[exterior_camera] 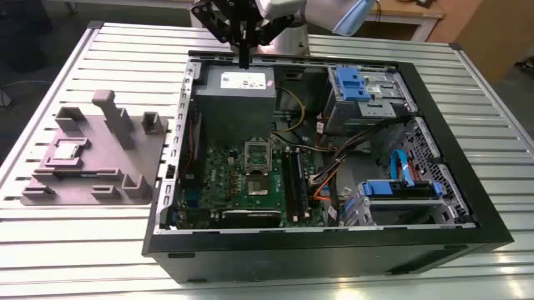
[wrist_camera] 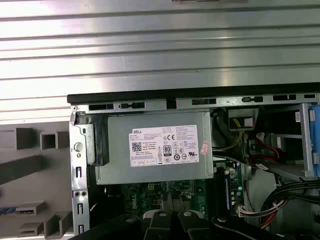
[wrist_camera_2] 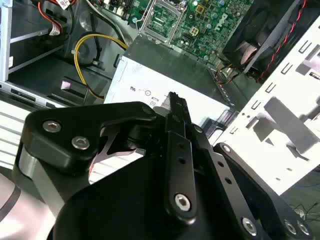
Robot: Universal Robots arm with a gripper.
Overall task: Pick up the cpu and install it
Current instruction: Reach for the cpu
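Note:
In the exterior view the cpu (exterior_camera: 67,150), a small silver square chip, lies in a recess of the grey fixture (exterior_camera: 96,156) on the table, to the exterior view's left of the open computer case (exterior_camera: 329,247). The gripper (exterior_camera: 244,61) hangs over the case's far edge, above the grey power supply (exterior_camera: 236,87), far from the cpu. Its black fingers (wrist_camera_2: 176,107) are pressed together with nothing between them. The motherboard's cpu socket (exterior_camera: 257,170) stands open in the middle of the green board, also seen in the second wrist view as the socket (wrist_camera_2: 162,17).
The power supply (wrist_camera: 152,147) with its white label sits under the gripper. Blue drive bays (exterior_camera: 359,87) and loose cables (exterior_camera: 334,169) occupy the case's other side. RAM slots (exterior_camera: 294,175) run beside the socket. The slatted metal table (exterior_camera: 100,256) surrounds the case.

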